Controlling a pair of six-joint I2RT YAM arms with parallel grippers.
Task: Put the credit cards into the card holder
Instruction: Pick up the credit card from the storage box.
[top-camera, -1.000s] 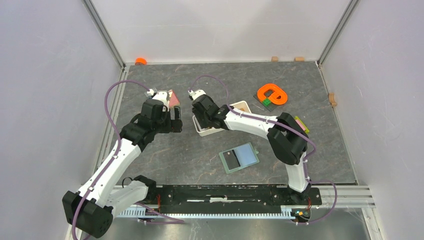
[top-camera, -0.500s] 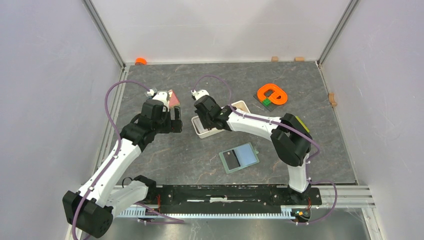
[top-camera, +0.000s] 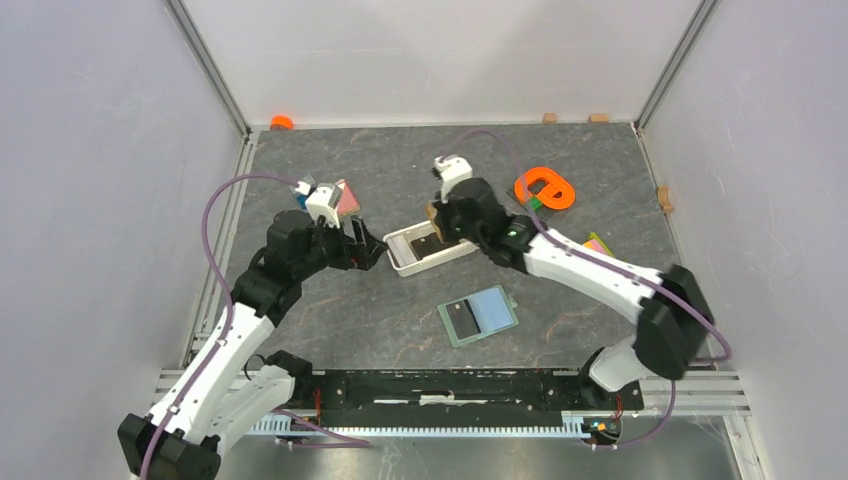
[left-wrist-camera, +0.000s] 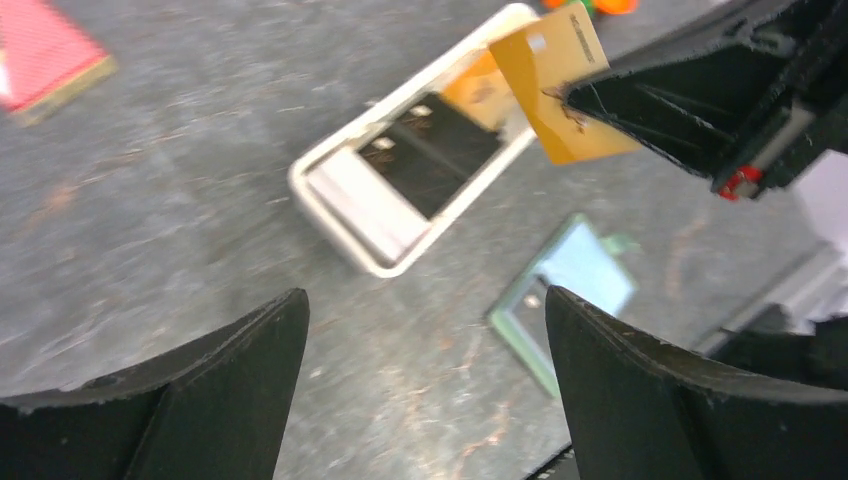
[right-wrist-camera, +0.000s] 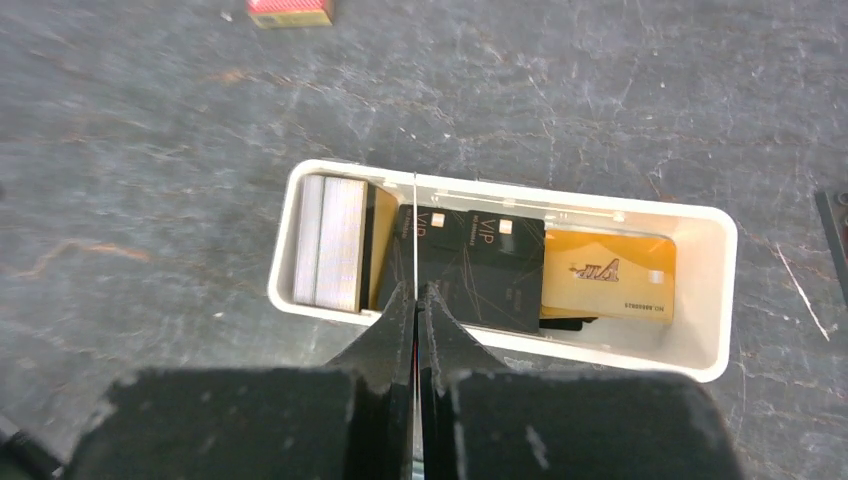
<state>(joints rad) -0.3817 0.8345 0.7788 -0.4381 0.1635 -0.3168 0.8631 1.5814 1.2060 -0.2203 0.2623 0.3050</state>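
Above the white tray (top-camera: 400, 262), my right tool (right-wrist-camera: 417, 295) pinches a tan card (left-wrist-camera: 560, 90) edge-on; my left tool (left-wrist-camera: 422, 300) gapes wide beside it, holding nothing.

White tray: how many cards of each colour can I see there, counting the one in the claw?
Gold cards: at least 3, two lying in the white tray, one pinched in the right claw.
Black cards, VIP print: 2, in the tray.
Pale stack at the tray's end: 1, too tight to count singly.
Total: at least 5 cards, plus 1 stack.
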